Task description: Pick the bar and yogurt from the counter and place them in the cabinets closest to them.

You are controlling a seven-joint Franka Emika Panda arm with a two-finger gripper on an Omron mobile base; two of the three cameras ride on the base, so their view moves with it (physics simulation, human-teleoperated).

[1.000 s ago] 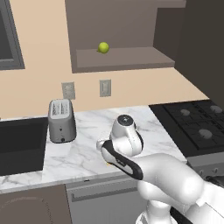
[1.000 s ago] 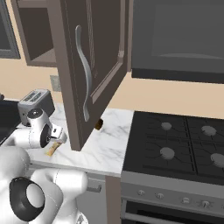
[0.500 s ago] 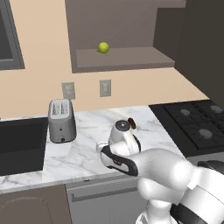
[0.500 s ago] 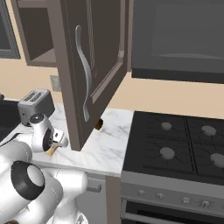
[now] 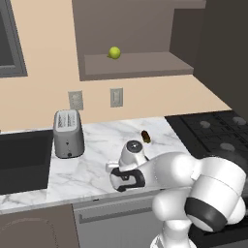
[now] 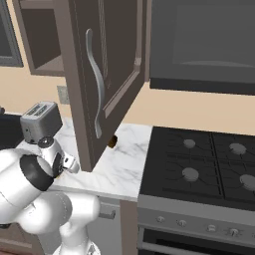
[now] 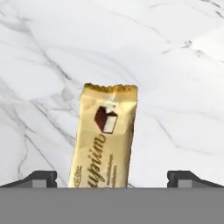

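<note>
The bar (image 7: 106, 140), a flat tan-yellow wrapper with a small chocolate picture, lies on the white marble counter (image 7: 175, 65). My gripper (image 7: 113, 178) points down at it and is open. Its two dark fingertips (image 7: 41, 177) stand on either side of the bar's near end without touching it. In the left base view my hand (image 5: 127, 177) hangs low over the front part of the counter (image 5: 92, 169) and covers the bar. The wall cabinet's (image 5: 140, 65) open shelf is above and behind. The yogurt is the dark brown thing near the back of the counter.
A toaster (image 5: 68, 133) stands on the counter's left, with a dark sink (image 5: 22, 157) beyond it. The dark brown yogurt (image 5: 145, 136) lies near the back. A green ball (image 5: 114, 52) sits on the cabinet shelf. An open cabinet door (image 6: 99, 74) overhangs the counter. The stove (image 6: 199, 159) is to the right.
My hand has come down and toward the counter's front edge, over the bar. The jaws stayed open. Nothing on the counter moved.
</note>
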